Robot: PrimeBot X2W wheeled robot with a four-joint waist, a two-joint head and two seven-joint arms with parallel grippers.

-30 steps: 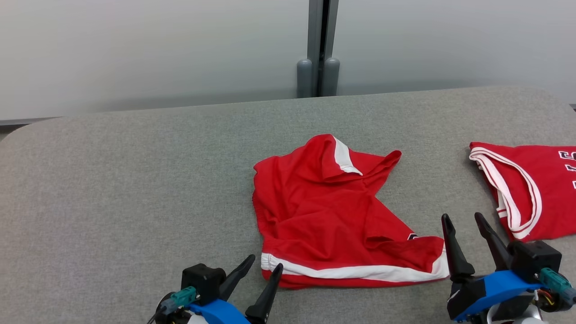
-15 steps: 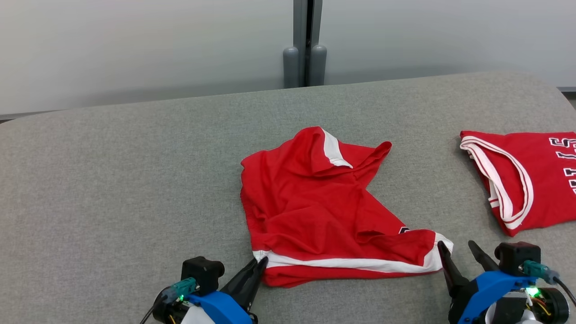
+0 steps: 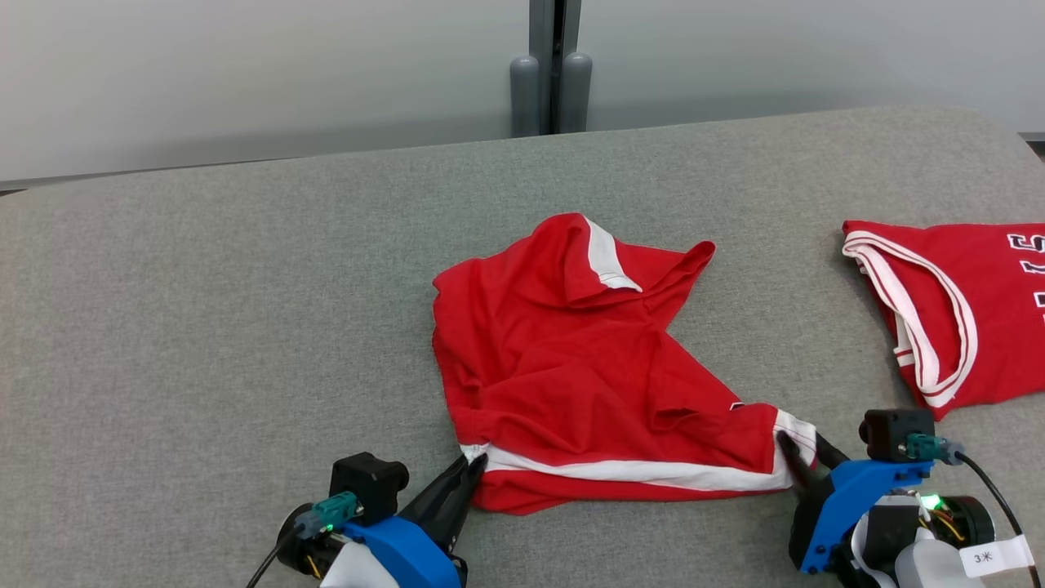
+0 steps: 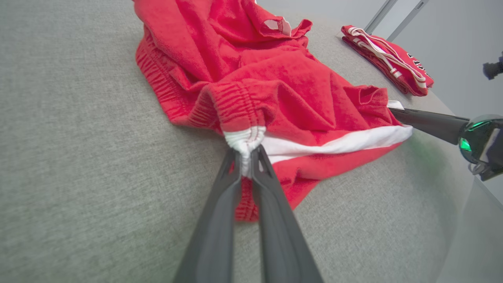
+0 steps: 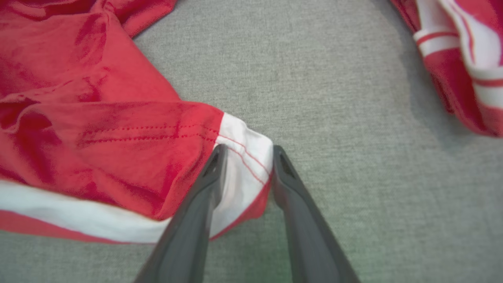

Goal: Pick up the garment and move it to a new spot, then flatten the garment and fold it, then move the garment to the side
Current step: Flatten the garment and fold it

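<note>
**STATUS: L GRIP MADE, R JAWS AT CORNER**

1. Garment: red shorts w/ white band. It lies crumpled approx. mid-width of the grey surface, toward the near edge. Its lie is much the same as 1 s ago.
2. L gripper: closed tight on the bunched white band at the garment's near-left corner, w/ fabric pinched between the fingertips. 1 s ago its jaws were apart, just beside that corner and not on it. Half a sec ago they had already closed there.
3. R gripper: jaws partly apart, one finger on each side of the white near-right corner. The fabric sits between them but is not clamped. 1 s ago the jaws were wider and off the garment, to its right.
4. Red jersey: at the surface's right edge, apart from the garment.
5. Note: head cam has shifted vs. earlier frames.
</note>
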